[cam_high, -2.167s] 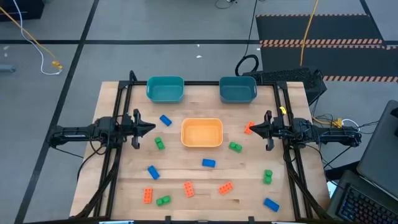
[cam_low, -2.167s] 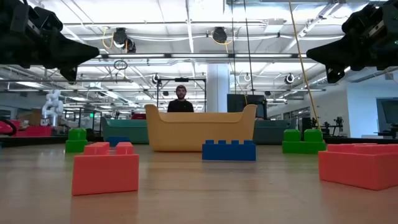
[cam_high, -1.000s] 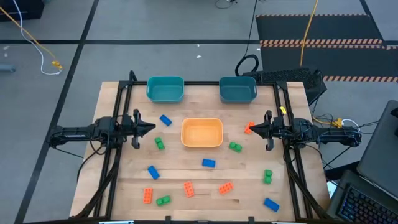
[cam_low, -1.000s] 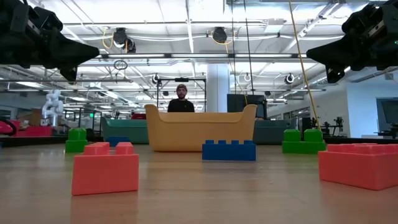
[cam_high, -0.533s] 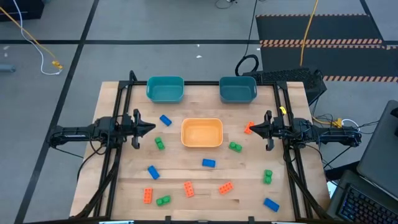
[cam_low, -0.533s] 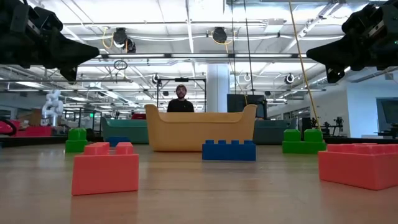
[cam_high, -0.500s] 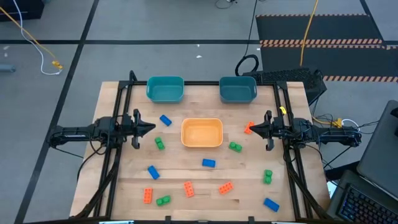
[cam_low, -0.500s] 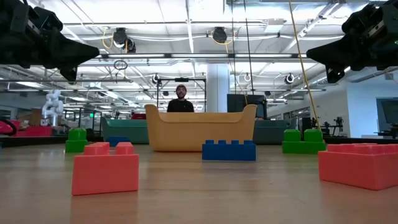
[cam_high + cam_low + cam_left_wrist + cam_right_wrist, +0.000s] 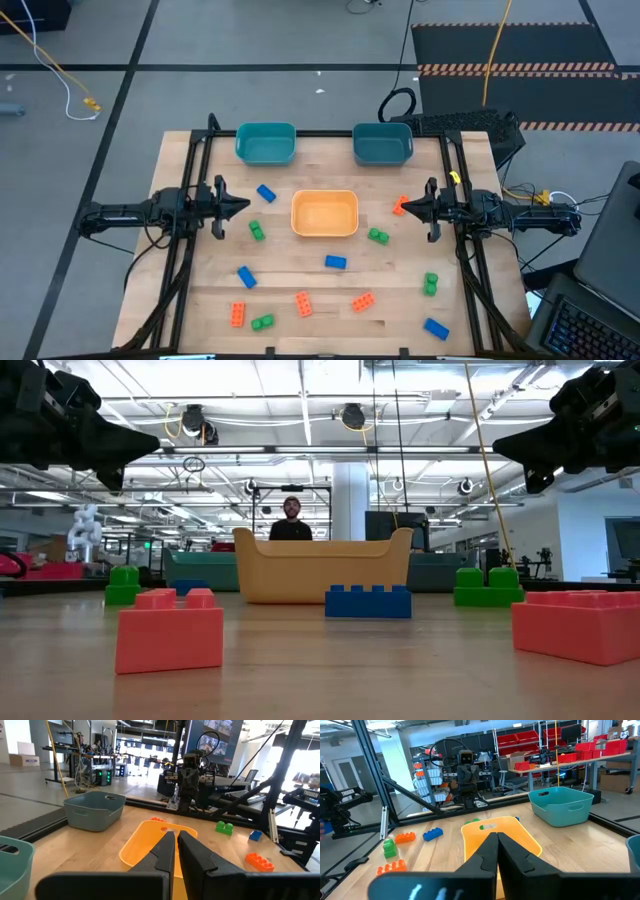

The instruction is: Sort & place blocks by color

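Note:
Small studded blocks lie scattered flat on the wooden table: blue block (image 9: 266, 193), green block (image 9: 257, 231), blue block (image 9: 335, 262), green block (image 9: 378, 236) and several more along the near edge, such as orange block (image 9: 303, 304). My left gripper (image 9: 243, 205) hovers shut above the table's left side, pointing at the yellow-orange bin (image 9: 324, 213). My right gripper (image 9: 402, 208) hovers shut at the right side, over an orange block (image 9: 399, 204). In the low view both hang well above the tabletop: left gripper (image 9: 150, 445), right gripper (image 9: 500, 450).
Two teal bins (image 9: 266, 143) (image 9: 382, 143) stand at the table's far edge, with the yellow-orange bin in the middle. Black frame rails (image 9: 190, 250) run along both sides. A person (image 9: 291, 520) stands far beyond the table. A keyboard (image 9: 470, 124) lies beyond the near right corner.

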